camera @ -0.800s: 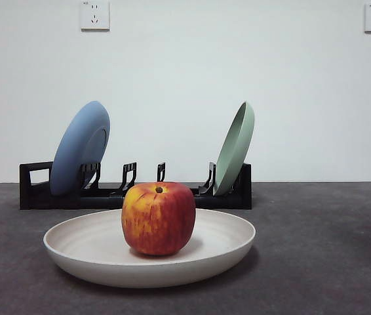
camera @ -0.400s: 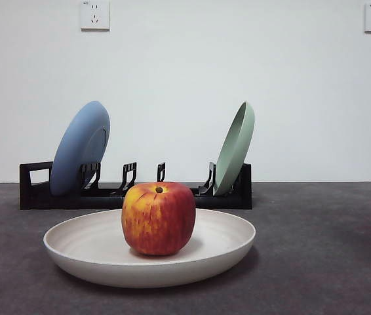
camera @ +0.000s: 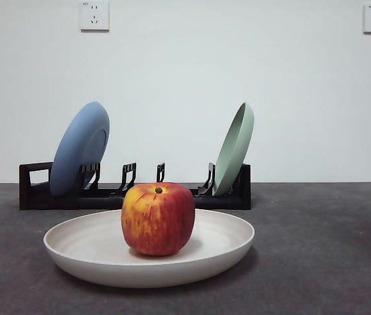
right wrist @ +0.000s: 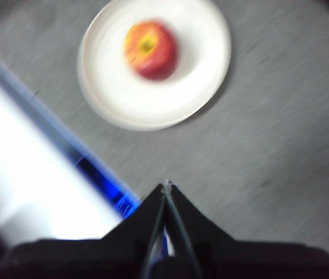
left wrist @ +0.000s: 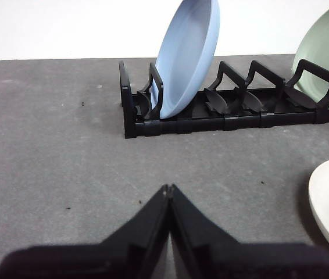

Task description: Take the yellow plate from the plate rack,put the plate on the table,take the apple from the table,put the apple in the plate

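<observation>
Apple [camera: 158, 218] sits in yellow plate [camera: 94, 246] on counter [camera: 323, 249]. Left tool [left wrist: 168, 189] and right tool [right wrist: 166, 186] closed, empty; right view blurry.

A bare test bench in a lab-like room — a dark grey table [camera: 330, 249] against a plain white wall [camera: 172, 72] with two power sockets [camera: 94, 15] — holding only a black plate rack [camera: 133, 190], plates and an apple as staged props.
</observation>
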`<control>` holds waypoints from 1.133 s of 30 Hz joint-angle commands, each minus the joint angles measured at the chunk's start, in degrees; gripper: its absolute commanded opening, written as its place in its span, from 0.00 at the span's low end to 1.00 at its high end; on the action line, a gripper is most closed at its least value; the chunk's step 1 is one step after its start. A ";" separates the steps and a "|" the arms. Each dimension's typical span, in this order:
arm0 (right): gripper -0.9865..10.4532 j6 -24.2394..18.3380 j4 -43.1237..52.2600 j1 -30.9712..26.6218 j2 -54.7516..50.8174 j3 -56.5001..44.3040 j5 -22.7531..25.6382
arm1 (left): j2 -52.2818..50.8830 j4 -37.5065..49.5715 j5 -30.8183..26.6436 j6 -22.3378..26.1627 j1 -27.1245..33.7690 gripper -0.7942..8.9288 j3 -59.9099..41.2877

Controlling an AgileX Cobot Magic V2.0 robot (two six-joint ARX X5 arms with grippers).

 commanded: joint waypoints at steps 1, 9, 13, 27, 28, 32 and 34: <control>0.09 -3.89 5.33 -4.57 -3.37 -0.68 0.28 | 0.02 0.42 -0.15 -0.37 0.20 0.08 -0.59; 0.09 -3.98 23.19 -23.78 -15.80 -4.24 -1.33 | 0.02 0.42 -0.13 -0.37 0.20 0.08 -0.59; 0.09 -5.70 30.64 -33.79 -23.89 -12.11 -1.16 | 0.02 0.39 -0.13 -0.37 0.20 0.08 -0.59; 0.09 -2.49 57.51 -43.80 -49.44 -54.34 0.26 | 0.02 0.39 -0.13 -0.37 0.20 0.08 -0.59; 0.09 -2.08 58.45 -43.82 -50.93 -56.96 0.26 | 0.02 0.39 -0.13 -0.37 0.20 0.08 -0.59; 0.09 0.09 59.98 -43.91 -55.15 -63.56 0.31 | 0.02 0.42 -0.13 -0.37 0.20 0.08 -0.59; 0.09 0.50 60.22 -44.30 -54.99 -65.48 0.26 | 0.04 0.42 -0.13 -0.37 0.20 0.08 -0.59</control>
